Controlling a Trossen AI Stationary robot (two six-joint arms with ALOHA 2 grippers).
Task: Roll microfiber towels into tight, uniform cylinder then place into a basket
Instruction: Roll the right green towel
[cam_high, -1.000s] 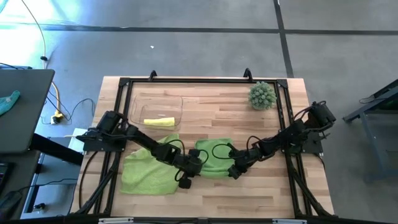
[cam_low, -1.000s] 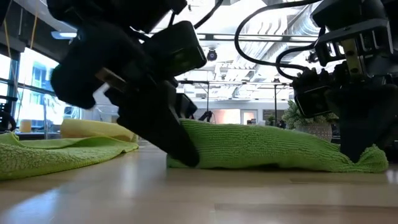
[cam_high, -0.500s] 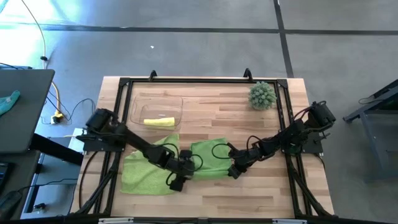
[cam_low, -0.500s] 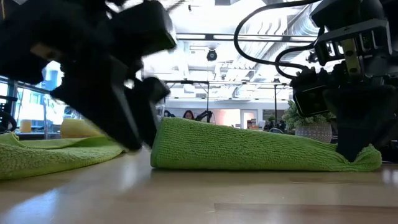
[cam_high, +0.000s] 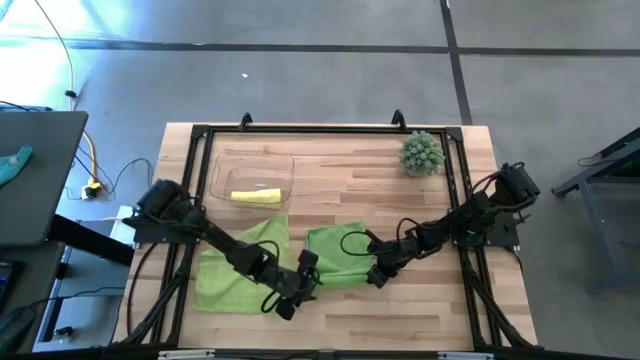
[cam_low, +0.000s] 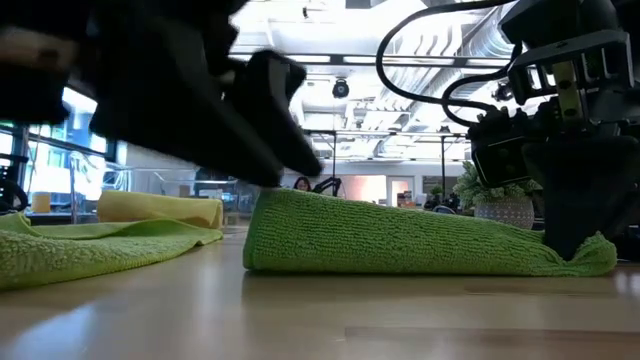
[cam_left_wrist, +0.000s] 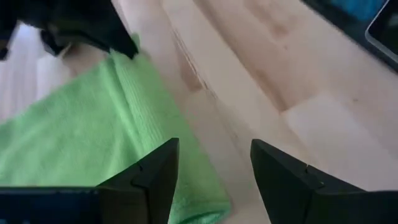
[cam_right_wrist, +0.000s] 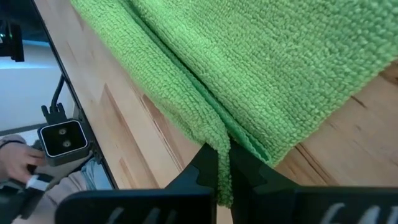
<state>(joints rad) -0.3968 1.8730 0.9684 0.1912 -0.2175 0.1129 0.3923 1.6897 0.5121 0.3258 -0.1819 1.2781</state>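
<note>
A folded lime green microfiber towel (cam_high: 335, 255) lies flat on the table's middle. My right gripper (cam_high: 377, 275) is shut on its near right corner. My left gripper (cam_high: 298, 288) stands open, raised a little by the towel's near left corner, its fingers pointing toward the table's right with nothing between them (cam_left_wrist: 214, 180). A second lime green towel (cam_high: 238, 268) lies spread out to the left. A rolled yellow towel (cam_high: 255, 196) lies in the clear basket (cam_high: 222, 165) at the far left. My right gripper pinches a narrow fold of the towel's near right corner (cam_right_wrist: 217, 140) between its two fingers. The fingers (cam_low: 572, 225) come from above, pointing down. The corner (cam_low: 598, 250) stays at table height, and the towel lies slack on the wood.
A spiky green ball plant (cam_high: 421, 153) stands at the far right. A black frame (cam_high: 330, 131) runs round the table's edges. Bare wood lies between the basket and the plant and along the near edge. A person's hand (cam_right_wrist: 15, 158) shows beyond the table's edge.
My left gripper has opened and let go of the folded towel's left end, then drawn up and back toward the table's near left. Before that it drew the left end a little leftward. That end now rests on the table as a thick folded edge.
</note>
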